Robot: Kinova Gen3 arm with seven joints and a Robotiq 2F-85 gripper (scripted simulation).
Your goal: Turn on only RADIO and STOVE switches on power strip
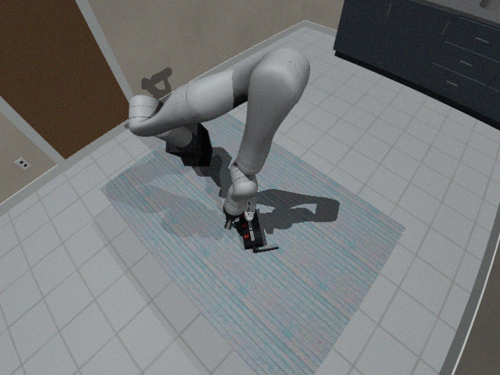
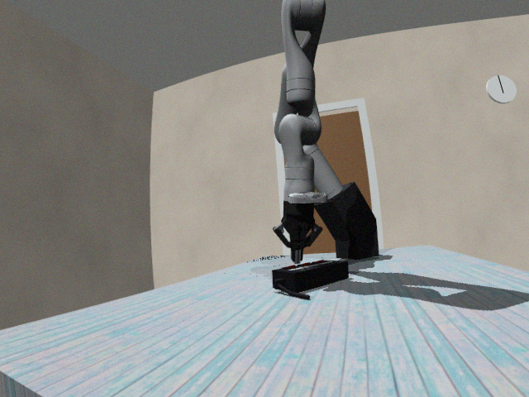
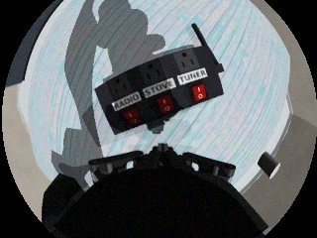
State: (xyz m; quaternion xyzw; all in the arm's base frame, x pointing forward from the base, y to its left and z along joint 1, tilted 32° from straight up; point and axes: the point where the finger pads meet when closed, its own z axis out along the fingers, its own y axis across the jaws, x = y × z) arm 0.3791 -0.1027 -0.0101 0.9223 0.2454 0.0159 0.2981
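Observation:
The black power strip point(image 1: 253, 238) point(image 2: 313, 275) point(image 3: 149, 86) lies flat on the striped table top point(image 1: 282, 302) point(image 2: 256, 341) point(image 3: 225, 14), right way up. In the wrist view its labels read RADIO, STOVE and TUNER. Under each is a red switch: the RADIO switch point(image 3: 130, 117), the STOVE switch point(image 3: 165, 105) and the third switch point(image 3: 200, 93), which looks brightest. I cannot tell the rocker positions. My gripper point(image 1: 229, 224) point(image 2: 296, 259) point(image 3: 162, 149) is shut on nothing. It points straight down just above the strip's switch side. A short cord stub point(image 1: 266, 248) point(image 2: 293, 292) point(image 3: 196, 35) sticks out of one end.
The robot's black base point(image 1: 189, 149) point(image 2: 350, 222) stands at the table's far edge behind the strip. A dark cabinet point(image 1: 423, 48) stands on the tiled floor beyond the table. A brown door point(image 2: 341, 141) is in the wall behind.

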